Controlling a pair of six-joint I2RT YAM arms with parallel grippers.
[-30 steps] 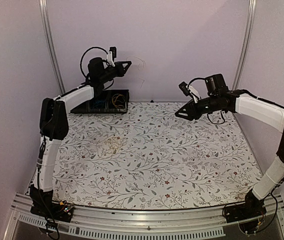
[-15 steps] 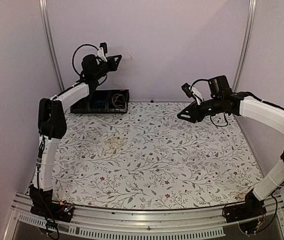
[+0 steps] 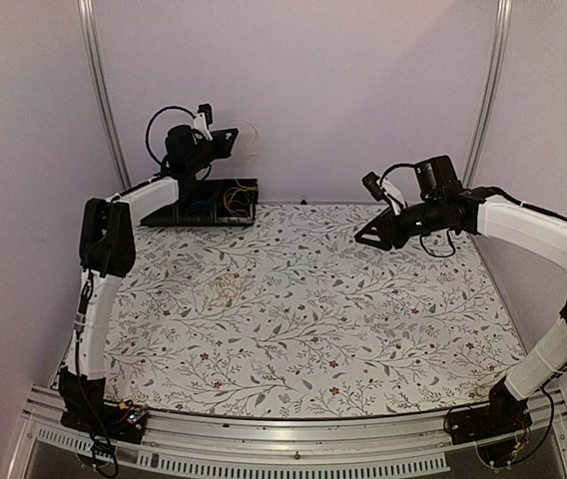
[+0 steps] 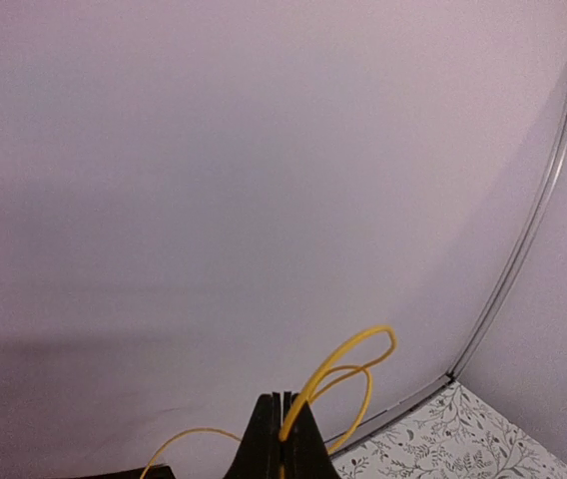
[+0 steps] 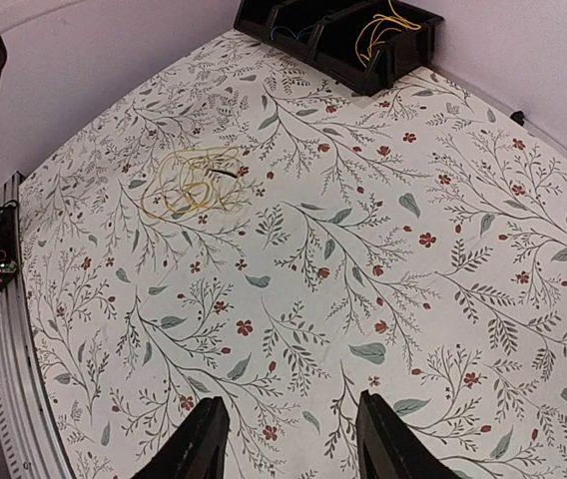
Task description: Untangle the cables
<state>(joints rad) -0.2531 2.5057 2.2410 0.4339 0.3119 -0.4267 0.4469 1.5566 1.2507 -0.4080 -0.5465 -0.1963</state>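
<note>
A loose tangle of yellow wire (image 5: 192, 185) is seen lying flat on the bench (image 3: 363, 329), left of centre, well apart from both arms. A separate yellow strand (image 4: 373, 333) is pinched between the closed fingers of the left tool (image 4: 282, 439), which is raised clear of the bench above the far left corner. From the fingertips the strand is seen to rise in a narrow loop against the back wall (image 4: 214, 180), with a further length arching down to the left. Directly below, a black bin (image 3: 204, 222) is set against the far edge at the left corner; more wires (image 5: 383, 25), yellow and blue, are contained in it. The right tool (image 5: 288, 444) is held above the far right part of the bench, fingers spread wide with nothing between them, pointed toward the middle.
</note>
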